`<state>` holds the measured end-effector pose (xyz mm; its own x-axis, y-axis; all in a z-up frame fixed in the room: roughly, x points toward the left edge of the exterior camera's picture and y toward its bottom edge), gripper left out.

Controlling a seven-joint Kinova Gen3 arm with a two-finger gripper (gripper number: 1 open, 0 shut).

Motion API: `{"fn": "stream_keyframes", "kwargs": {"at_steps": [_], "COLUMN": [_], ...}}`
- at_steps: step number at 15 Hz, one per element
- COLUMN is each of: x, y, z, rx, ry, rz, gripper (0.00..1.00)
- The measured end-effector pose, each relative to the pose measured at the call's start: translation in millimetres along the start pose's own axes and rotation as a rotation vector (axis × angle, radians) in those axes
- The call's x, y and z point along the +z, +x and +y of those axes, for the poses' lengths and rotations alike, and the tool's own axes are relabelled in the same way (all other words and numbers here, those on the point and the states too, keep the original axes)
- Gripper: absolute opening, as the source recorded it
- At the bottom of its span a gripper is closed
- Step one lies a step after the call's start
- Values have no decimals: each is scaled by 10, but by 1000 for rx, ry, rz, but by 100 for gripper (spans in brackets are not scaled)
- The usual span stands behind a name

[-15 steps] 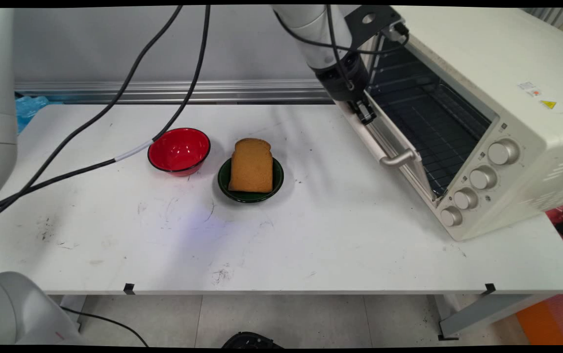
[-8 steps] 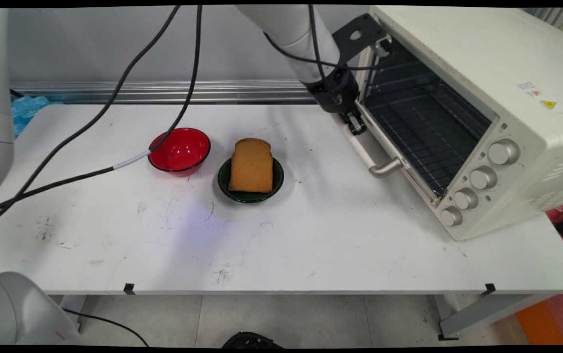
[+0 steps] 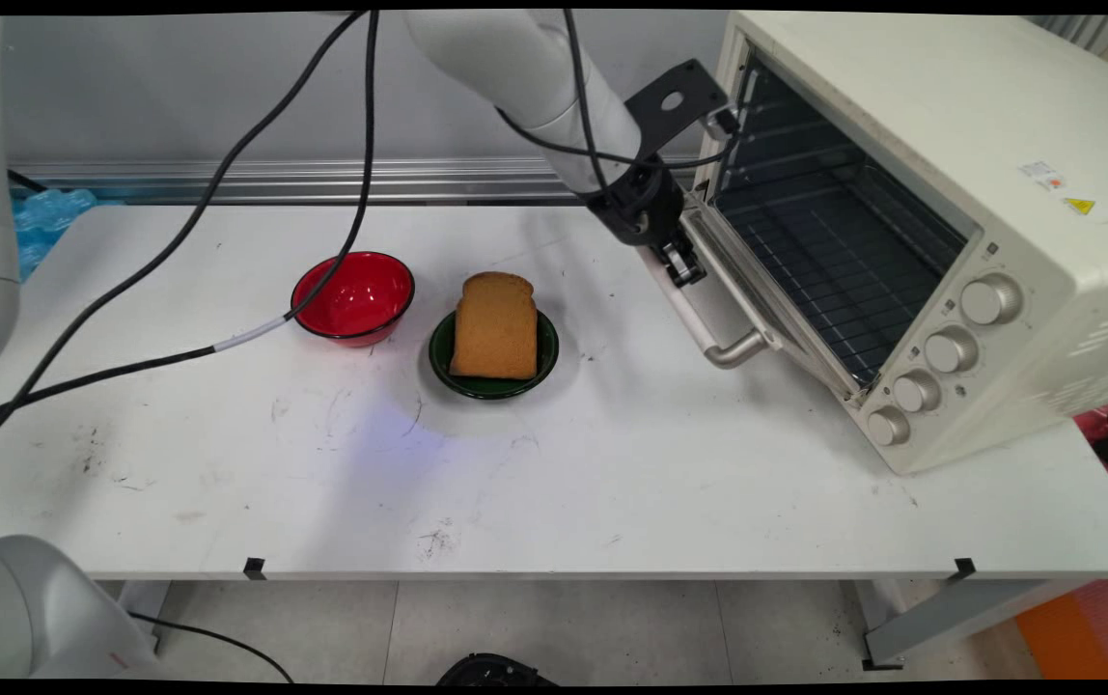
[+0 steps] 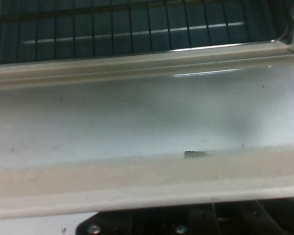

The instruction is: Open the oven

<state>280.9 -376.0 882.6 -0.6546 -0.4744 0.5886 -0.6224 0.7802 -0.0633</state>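
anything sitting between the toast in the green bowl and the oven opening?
Nothing on the table between them. The toast sits in the green bowl; the oven has its door partly lowered, with the gripper at the door's top edge, so door and arm stand across the opening.

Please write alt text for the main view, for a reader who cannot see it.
A white robot arm's black pincer is at the handle of a partly open door on a cream toaster oven, at the right of a white table. Left of it, toast rests in a green bowl, beside a red bowl.
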Motion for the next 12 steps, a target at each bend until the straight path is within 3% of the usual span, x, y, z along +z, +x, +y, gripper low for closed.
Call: {"fn": "stream_keyframes", "kwargs": {"at_steps": [12], "x": [103], "y": [-456], "z": [-34], "rx": [-44], "ry": [-34], "rz": [36], "gripper": [0]}}
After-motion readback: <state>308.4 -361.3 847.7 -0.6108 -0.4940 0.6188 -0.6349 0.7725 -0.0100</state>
